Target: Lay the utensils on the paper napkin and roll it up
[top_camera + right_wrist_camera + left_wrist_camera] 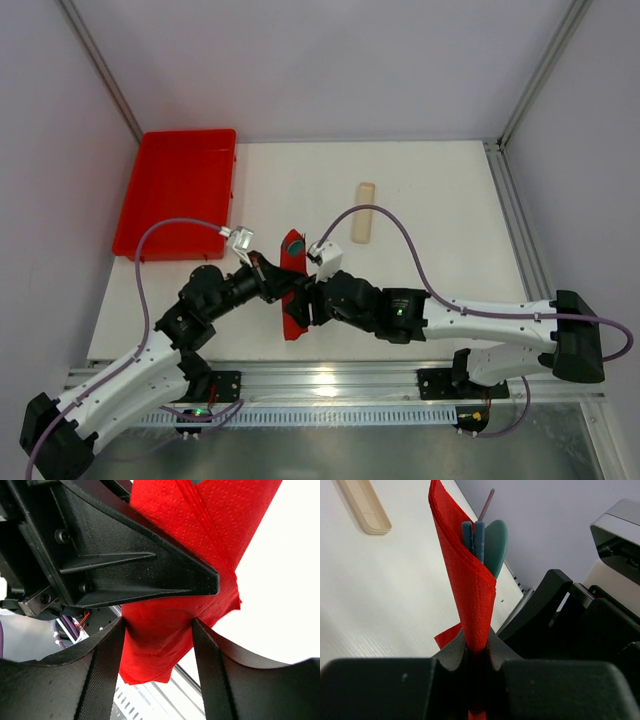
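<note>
Looking down from the top camera, I see the white surface point(420, 200) filling most of the view. The big red tray point(178, 190) sits at its far left corner, well apart from the work. The left arm point(150, 350) and right arm point(480, 320) both reach inward and meet near the middle of the surface's near half, facing each other across the paper napkin point(294, 325).

The napkin is folded into a long narrow wrap that runs from near to far between the two arms. On the left wrist camera the left jaws are clamped on the napkin point(470, 595) near its middle. The red paper is pinched tight in the slot between them and rises away as a loose cone, with a stray corner hanging beside it.

On the right wrist camera the right jaws straddle the napkin point(165, 645). One of the fingers point(107, 665) stands on each side of the paper. The fingers are apart, but I cannot tell whether they actually press on it.

The pale beige strip point(364, 212) lies flat on the surface beyond the arms, apart from everything else.

The utensils point(492, 542) sit inside the wrap. Their teal ends stick out of its open far end, a rounded one beside two straight ones.
</note>
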You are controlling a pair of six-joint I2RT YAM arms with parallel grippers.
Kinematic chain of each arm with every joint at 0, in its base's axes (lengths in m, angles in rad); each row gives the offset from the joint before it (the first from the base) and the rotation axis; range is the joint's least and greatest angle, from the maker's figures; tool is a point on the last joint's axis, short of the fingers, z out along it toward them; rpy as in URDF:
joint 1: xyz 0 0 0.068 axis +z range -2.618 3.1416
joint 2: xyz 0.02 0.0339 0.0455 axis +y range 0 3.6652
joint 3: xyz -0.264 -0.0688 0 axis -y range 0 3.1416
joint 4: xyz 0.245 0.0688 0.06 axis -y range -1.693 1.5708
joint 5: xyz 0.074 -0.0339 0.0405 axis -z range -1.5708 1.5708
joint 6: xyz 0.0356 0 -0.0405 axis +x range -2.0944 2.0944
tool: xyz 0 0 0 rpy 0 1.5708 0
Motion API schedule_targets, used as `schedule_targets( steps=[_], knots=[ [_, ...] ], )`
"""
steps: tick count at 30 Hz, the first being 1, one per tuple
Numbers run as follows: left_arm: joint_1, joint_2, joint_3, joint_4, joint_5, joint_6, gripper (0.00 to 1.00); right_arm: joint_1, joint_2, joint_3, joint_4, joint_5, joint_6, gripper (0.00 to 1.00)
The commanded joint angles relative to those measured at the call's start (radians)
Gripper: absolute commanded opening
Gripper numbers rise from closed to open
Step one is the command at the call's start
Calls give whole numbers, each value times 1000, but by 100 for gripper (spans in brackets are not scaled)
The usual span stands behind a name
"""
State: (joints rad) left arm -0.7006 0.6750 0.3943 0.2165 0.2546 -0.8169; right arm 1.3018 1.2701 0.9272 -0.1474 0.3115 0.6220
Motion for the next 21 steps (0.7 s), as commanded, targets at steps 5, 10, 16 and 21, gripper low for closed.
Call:
schedule_targets(
  steps=[5,10,16,21],
  knots=[
    [-7,-15,46,26,40,-25,0,7,-89,-25,111,32,-90,65],
    [-5,-14,44,35,54,-33,0,5,-133,-50,138,23,-128,70],
    [-7,-12,48,52,60,-51,0,7,-137,-56,140,-11,-128,70],
    [-7,-12,63,60,64,-62,0,5,-118,-54,141,-26,-102,70]
  ],
)
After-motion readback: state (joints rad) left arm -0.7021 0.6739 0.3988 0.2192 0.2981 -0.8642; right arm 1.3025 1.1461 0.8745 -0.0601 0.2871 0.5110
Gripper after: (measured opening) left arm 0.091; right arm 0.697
